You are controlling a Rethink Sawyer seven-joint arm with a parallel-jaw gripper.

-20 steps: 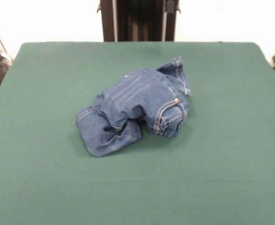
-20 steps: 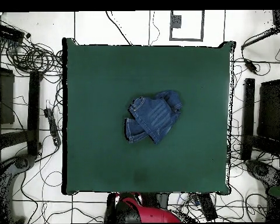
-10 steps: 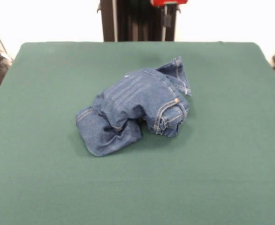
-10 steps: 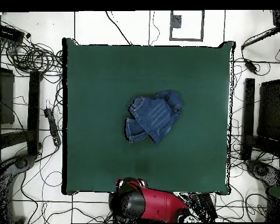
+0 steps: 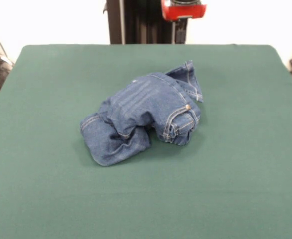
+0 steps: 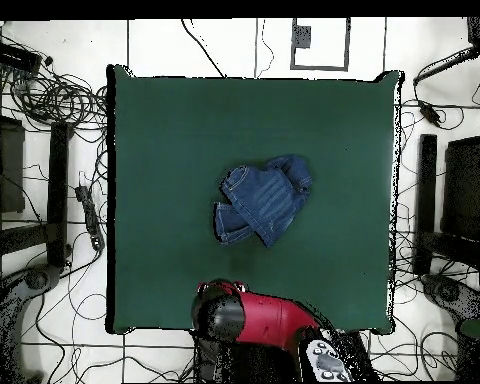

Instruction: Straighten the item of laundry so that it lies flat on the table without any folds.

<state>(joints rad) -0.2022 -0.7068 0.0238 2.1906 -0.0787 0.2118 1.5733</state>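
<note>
Denim is sitting bunched at the middle of the green table: you are looking at a small pair of blue jeans crumpled into a mound, one leg folded out toward the front view's lower left, the waistband rolled under at the right with a brass rivet showing, and a loose flap pointing up toward the far edge. Overhead, the jeans are lying near the table's centre, well apart from every edge. The red and black arm is reaching in over the table's bottom edge in the overhead view, its dark rounded end over the felt, well apart from the jeans. In the front view a red part of the arm is showing at the top edge, with the dark gripper fingers below it. You cannot tell how the gripper's fingers are standing; nothing is touching the denim.
</note>
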